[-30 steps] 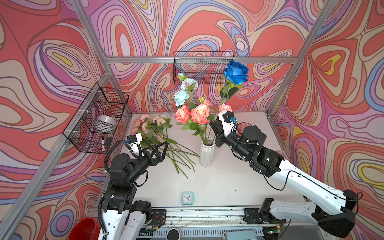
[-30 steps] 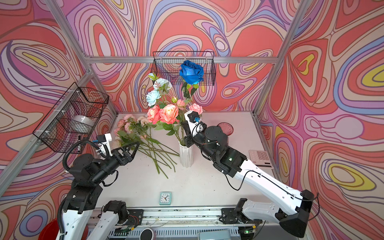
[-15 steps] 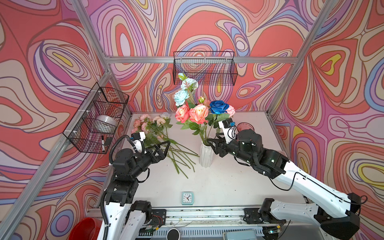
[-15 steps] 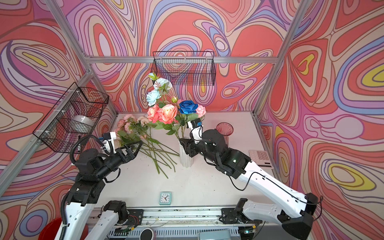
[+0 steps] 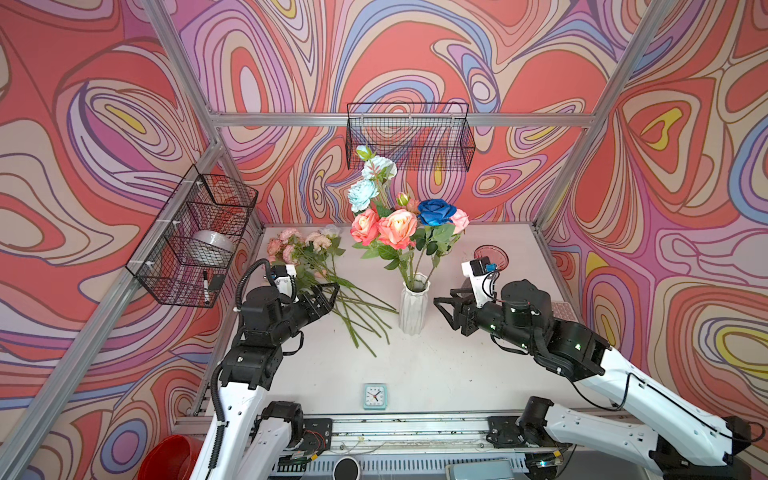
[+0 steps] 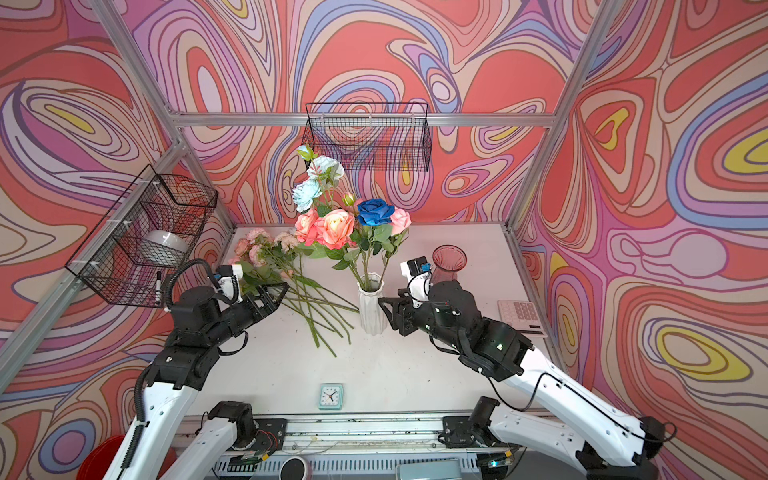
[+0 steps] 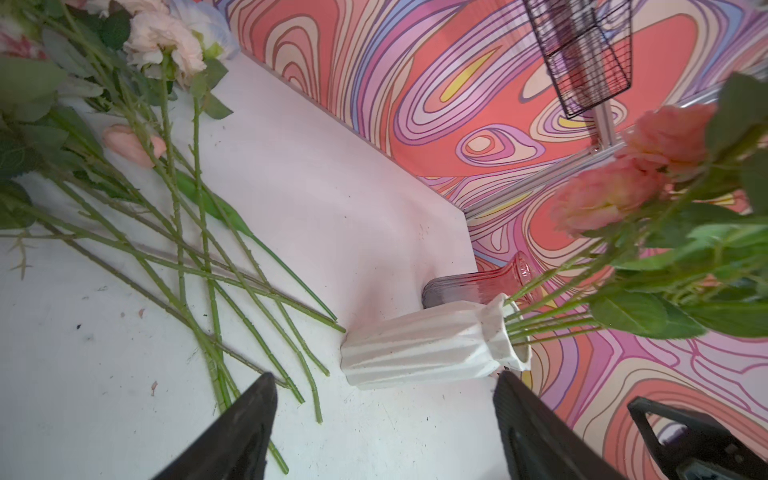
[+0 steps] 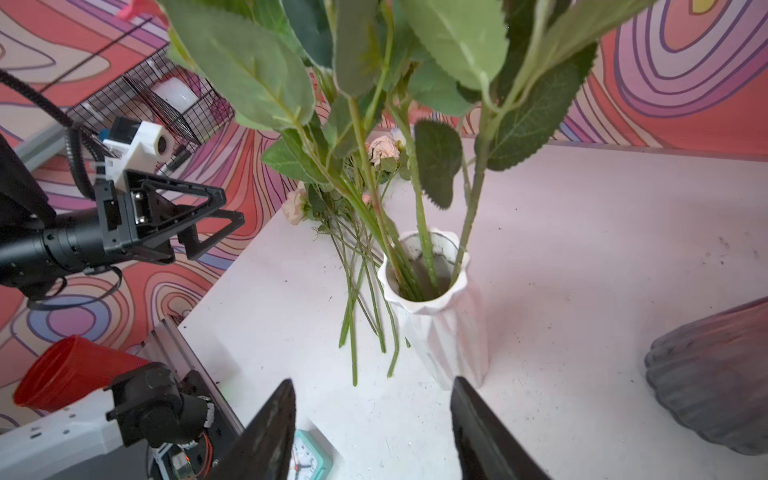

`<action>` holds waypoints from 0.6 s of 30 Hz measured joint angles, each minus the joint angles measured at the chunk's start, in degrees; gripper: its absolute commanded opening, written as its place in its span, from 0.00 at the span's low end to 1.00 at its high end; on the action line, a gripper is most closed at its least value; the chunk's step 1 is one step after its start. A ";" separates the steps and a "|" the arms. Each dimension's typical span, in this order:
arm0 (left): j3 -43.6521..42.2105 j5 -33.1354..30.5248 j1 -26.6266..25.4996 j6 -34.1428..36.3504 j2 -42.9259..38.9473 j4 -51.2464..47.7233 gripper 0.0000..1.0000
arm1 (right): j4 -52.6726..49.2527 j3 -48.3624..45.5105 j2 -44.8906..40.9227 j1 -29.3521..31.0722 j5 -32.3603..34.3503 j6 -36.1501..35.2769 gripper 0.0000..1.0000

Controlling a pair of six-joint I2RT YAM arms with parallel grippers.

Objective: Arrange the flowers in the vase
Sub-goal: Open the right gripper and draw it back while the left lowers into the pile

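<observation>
A white ribbed vase (image 5: 413, 307) (image 6: 371, 309) (image 7: 424, 349) (image 8: 444, 328) stands mid-table. It holds several flowers: peach roses (image 5: 397, 227), pale blue ones (image 5: 361, 194) and a deep blue rose (image 5: 435, 211) (image 6: 375, 212). More flowers (image 5: 316, 257) (image 6: 266, 249) (image 7: 199, 232) lie loose on the table left of the vase, stems towards it. My left gripper (image 5: 328, 295) (image 6: 282, 293) (image 7: 384, 378) hangs open and empty over those stems. My right gripper (image 5: 442, 305) (image 6: 386, 305) (image 8: 372, 382) is open and empty, just right of the vase and not touching it.
A pink glass vase (image 5: 490, 257) (image 8: 715, 374) stands behind my right gripper. A small teal clock (image 5: 375, 395) sits near the front edge, a calculator (image 6: 521, 316) at the right edge. Wire baskets (image 5: 409, 137) (image 5: 195, 237) hang on the back and left walls.
My right gripper let go of the deep blue rose, which dropped into the vase, then drew back down to the vase's right. My left gripper edged towards the loose stems.
</observation>
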 measured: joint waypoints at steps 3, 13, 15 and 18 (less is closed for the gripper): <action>-2.69 -1.29 0.00 -1.22 4.04 1.49 0.61 | -0.44 -2.32 -1.42 0.02 0.04 1.22 0.40; -5.92 -8.11 -0.11 -4.96 28.39 14.45 0.41 | 0.52 -5.55 -2.25 0.00 0.02 3.39 0.31; -4.44 -9.60 -0.11 -5.18 33.14 16.59 0.39 | 0.90 -5.84 -2.27 0.00 0.04 3.58 0.29; -0.57 -11.37 -0.11 -5.40 39.98 19.02 0.37 | 0.98 -6.14 -2.32 0.00 0.07 3.72 0.29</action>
